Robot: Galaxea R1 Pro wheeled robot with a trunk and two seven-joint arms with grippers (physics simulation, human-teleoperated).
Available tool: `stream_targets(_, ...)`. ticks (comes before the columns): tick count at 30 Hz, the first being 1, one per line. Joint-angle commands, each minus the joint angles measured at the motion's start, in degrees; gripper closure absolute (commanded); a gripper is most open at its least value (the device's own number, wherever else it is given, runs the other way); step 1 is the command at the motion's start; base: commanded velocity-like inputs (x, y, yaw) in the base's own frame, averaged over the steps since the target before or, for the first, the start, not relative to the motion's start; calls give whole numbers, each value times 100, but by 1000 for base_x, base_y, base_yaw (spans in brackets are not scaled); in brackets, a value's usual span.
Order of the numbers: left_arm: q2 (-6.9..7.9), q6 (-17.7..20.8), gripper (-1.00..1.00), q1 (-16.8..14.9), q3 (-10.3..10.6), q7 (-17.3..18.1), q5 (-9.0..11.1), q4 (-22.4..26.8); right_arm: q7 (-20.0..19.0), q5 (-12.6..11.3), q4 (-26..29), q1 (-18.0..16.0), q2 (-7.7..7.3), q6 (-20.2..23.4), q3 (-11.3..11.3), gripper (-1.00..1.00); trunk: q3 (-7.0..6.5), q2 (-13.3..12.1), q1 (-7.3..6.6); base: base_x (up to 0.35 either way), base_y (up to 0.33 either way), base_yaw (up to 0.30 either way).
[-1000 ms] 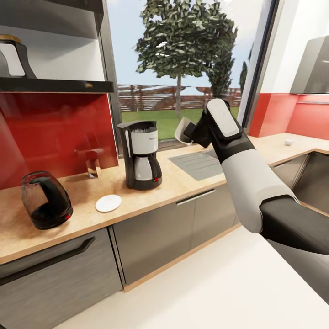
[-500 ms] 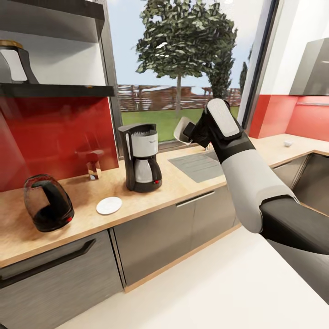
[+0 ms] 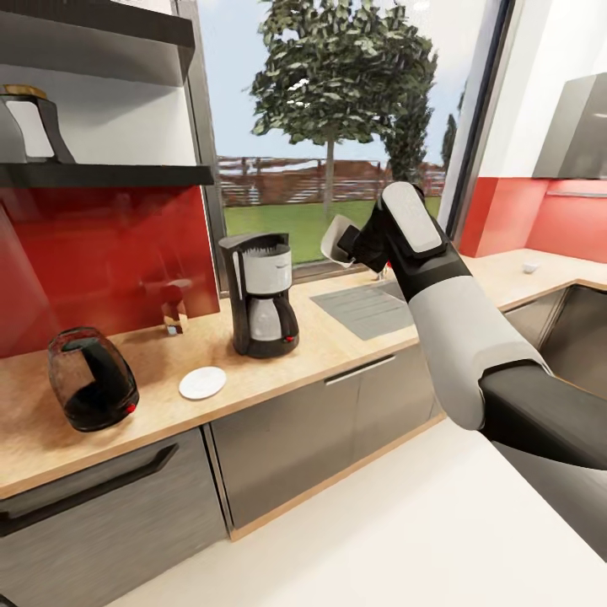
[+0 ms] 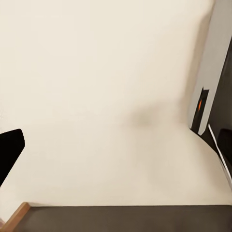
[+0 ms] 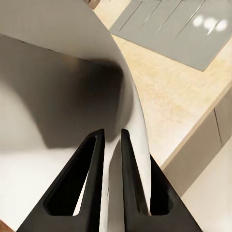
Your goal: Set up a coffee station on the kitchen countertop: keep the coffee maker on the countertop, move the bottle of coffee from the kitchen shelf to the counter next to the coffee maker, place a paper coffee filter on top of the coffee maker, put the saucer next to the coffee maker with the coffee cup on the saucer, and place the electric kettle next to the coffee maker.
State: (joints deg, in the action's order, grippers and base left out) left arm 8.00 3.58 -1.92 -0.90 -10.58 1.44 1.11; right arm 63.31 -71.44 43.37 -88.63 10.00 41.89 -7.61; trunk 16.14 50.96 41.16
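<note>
Legible text: none I can read. The coffee maker (image 3: 262, 294) carries a small dark mark on its silver-white housing, too blurred for me to make out. The bottle of coffee (image 3: 28, 124) on the shelf (image 3: 110, 174) shows me a plain white front, no lettering discernible.

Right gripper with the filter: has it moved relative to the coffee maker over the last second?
Yes. The right gripper, shut on the paper coffee filter, has drawn away slightly from the coffee maker; the head camera also shifted.
</note>
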Motion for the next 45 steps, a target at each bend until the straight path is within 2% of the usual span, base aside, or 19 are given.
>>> stream_targets(1, 2, 29, -100, -1, -6, -12, 15, 12, 41, -36, 4, -6, 0, 18, -4, 100, -11, -37, -22, 0, 0, 0)
stream_targets(25, -12, 29, -100, -1, -21, 3, 15, 12, 41, -36, -3, -6, 0, 14, 5, 100, -481, -999, -549, 0, 0, 0)
stream_targets(32, -11, 28, -100, -1, -149, 13, 15, 12, 41, -36, -16, -6, 0, 21, 5, 100, -607, -1280, -703, 0, 0, 0)
stream_targets(45, -17, 21, -100, -1, -170, 21, 15, 12, 41, -36, -39, -6, 0, 21, 4, 100, -841, -1801, -988, 0, 0, 0)
